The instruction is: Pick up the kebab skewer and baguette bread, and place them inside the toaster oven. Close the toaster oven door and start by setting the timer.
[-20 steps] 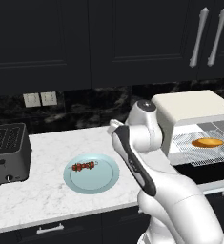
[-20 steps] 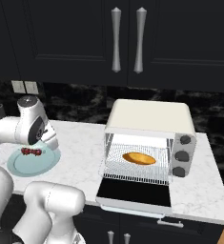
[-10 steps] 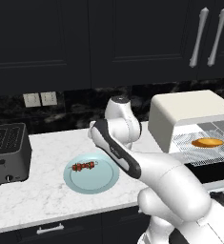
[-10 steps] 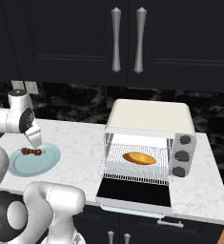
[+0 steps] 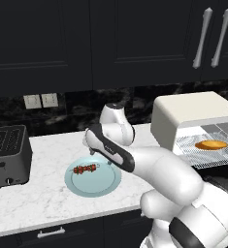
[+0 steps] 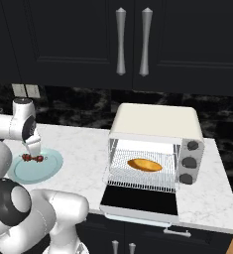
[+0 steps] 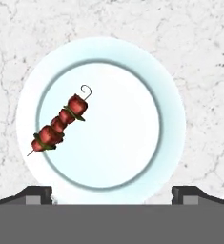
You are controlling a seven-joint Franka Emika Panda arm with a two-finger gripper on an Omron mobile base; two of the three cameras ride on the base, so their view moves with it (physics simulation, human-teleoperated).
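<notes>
Hand view: the kebab skewer (image 7: 61, 124) is seen lying on a pale plate (image 7: 173, 114) (above the widely spread, empty fingers (image 7: 37, 194)), nearer the left one.

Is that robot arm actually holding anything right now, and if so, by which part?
Nothing is held. The end effector is open above the plate, and the kebab skewer lies on it untouched. The baguette bread sits in the toaster oven.

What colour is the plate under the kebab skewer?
Pale blue plate, clearest in the hand view.
</notes>
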